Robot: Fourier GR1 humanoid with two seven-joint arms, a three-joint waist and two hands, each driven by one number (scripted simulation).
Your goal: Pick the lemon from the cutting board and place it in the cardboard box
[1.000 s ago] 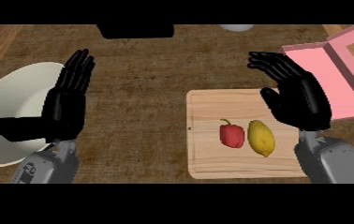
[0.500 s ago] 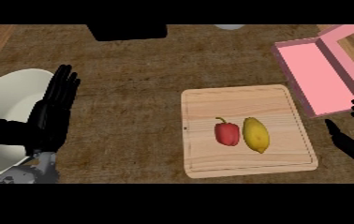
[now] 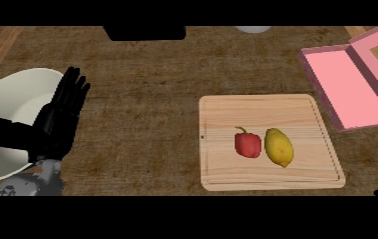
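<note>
The lemon (image 3: 279,147) lies on the board (image 3: 269,110) (beside a red pepper (image 3: 247,144)); left hand (image 3: 60,117) rests released, fingers straight.

Lemon (image 3: 279,147) beside red pepper (image 3: 247,144) on cutting board (image 3: 258,110); left robot hand (image 3: 60,117) rests open

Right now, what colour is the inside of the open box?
Pink. The box lies open at the counter's right edge, best seen in the head view.
</note>
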